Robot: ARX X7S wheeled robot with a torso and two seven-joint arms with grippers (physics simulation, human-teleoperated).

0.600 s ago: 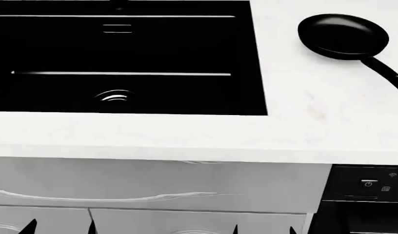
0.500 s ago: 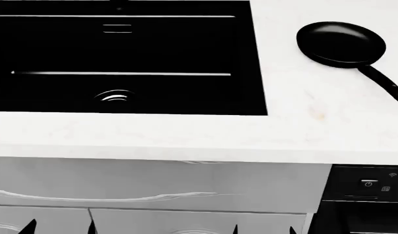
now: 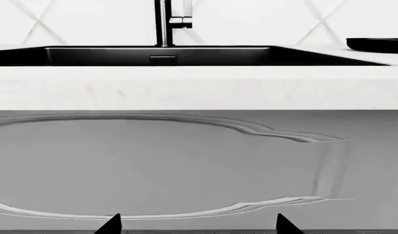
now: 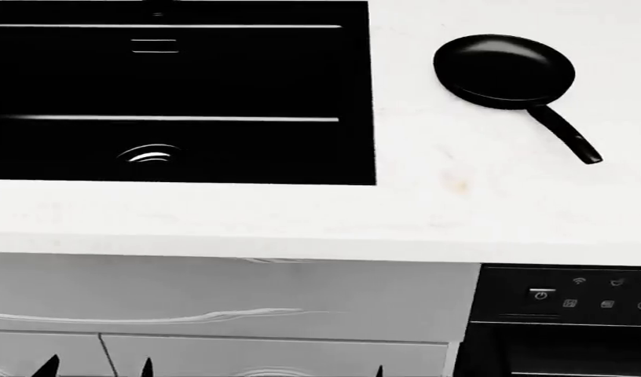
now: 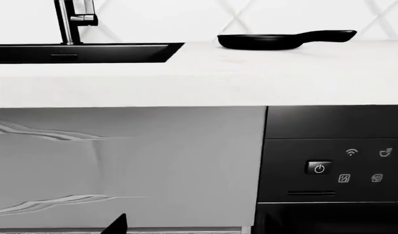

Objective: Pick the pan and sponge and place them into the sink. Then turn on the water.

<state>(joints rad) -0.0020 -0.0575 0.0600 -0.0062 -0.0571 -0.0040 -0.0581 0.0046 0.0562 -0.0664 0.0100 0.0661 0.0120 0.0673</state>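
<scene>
The black pan (image 4: 504, 69) lies on the white counter right of the sink (image 4: 247, 86), its handle pointing to the front right. It also shows in the right wrist view (image 5: 261, 41), and its edge shows in the left wrist view (image 3: 378, 45). The sink's drain (image 4: 151, 154) is near its front. The faucet (image 3: 163, 22) stands behind the basin, with no water seen. The sponge is out of view. My left gripper (image 4: 97, 367) is open and empty, low before the cabinet. My right gripper (image 5: 199, 226) is also low, open and empty, with one fingertip (image 5: 117, 224) showing.
The white counter (image 4: 457, 196) runs across the front. Below it are a grey drawer front (image 4: 226, 306) and a black oven control panel (image 4: 567, 298) at the right, which also shows in the right wrist view (image 5: 329, 165). White tiled wall stands behind the faucet.
The head view has shifted right: sink and pan sit further left in it, the whole pan handle now shows, and more of the oven panel is in view.
</scene>
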